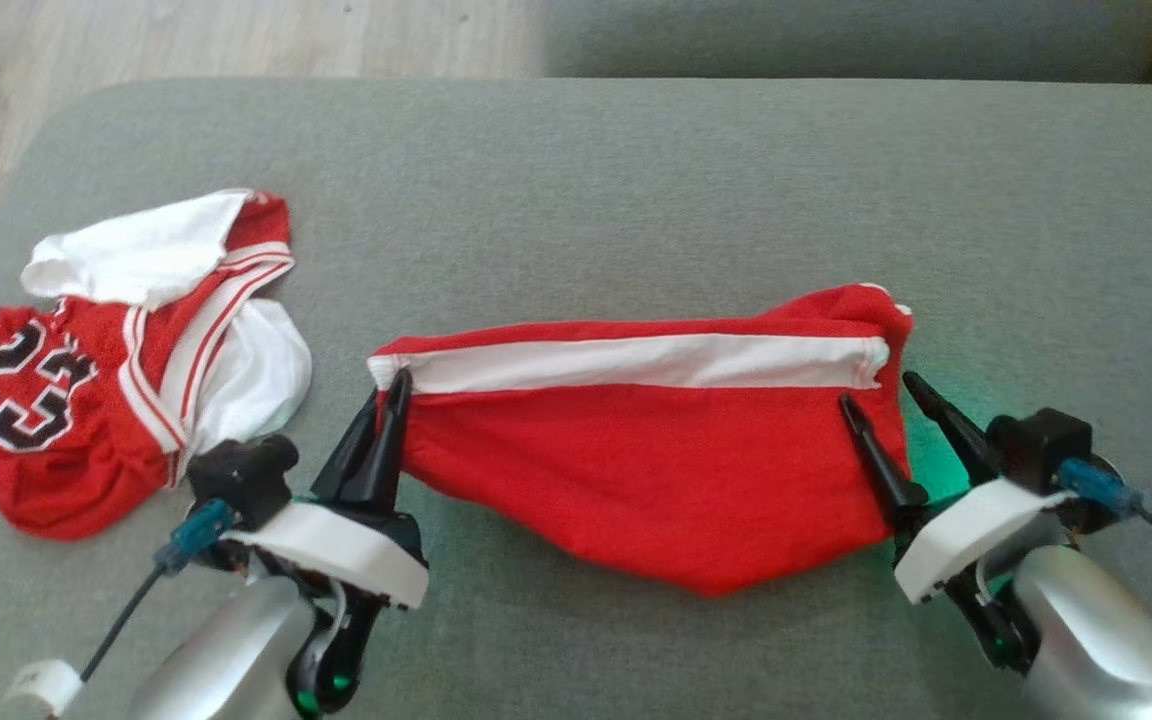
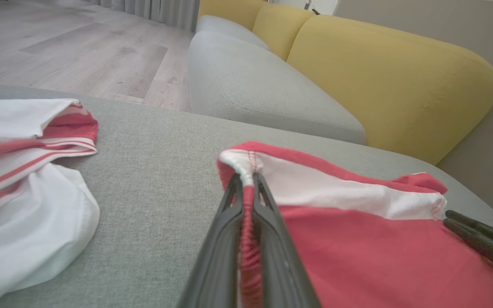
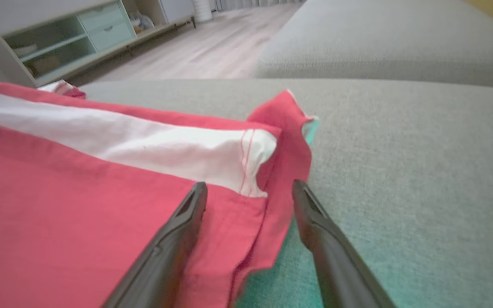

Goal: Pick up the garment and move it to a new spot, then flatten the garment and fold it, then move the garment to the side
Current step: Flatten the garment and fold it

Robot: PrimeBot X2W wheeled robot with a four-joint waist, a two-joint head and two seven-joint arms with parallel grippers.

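The garment (image 1: 636, 470) is red with a white band along its far edge and lies spread across the grey cushion (image 1: 636, 180). My left gripper (image 1: 391, 385) is shut on its left corner, and the left wrist view shows bunched red fabric (image 2: 379, 256) pinched between my gripper (image 2: 246, 177) fingers. My right gripper (image 1: 877, 390) stands open over the garment's right edge. In the right wrist view one finger (image 3: 186, 222) rests over the red cloth (image 3: 58, 192) and the other lies just past its edge.
A crumpled red and white jersey (image 1: 126, 370) with a black number lies at the cushion's left end, close to my left arm. Wood floor (image 1: 186, 40) lies beyond the left edge. A yellow sofa back (image 2: 379, 77) and a low shelf unit (image 3: 66, 38) stand further off.
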